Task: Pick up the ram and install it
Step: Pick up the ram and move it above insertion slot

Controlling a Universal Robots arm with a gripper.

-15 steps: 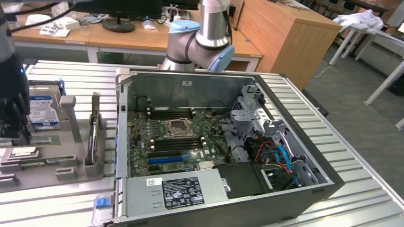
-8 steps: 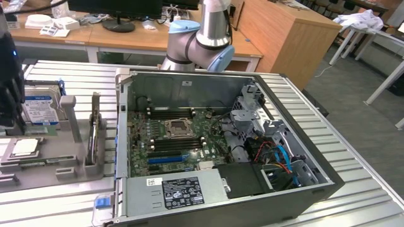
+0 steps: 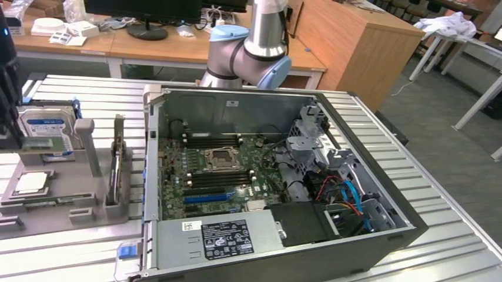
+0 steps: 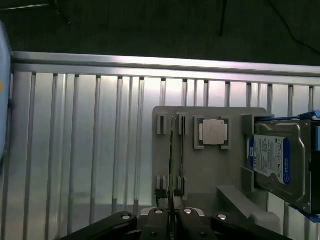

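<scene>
**Ram lifted, install not yet done**

The gripper is clamped on the ram, a thin green board seen edge-on, raised over the slotted matte-grey holder on the ribbed aluminium table (right beside the open metal case). The pick looks done and the carry is in hand. Seating would call for squaring that flat stick to a long black memory slot beside the square socket.

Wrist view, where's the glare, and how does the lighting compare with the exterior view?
Wrist view: strong glare on the ribbed metal table, the floor beyond its edge nearly black, the processor chip shining pale. Exterior view: even room light, with shade inside the computer case.
</scene>
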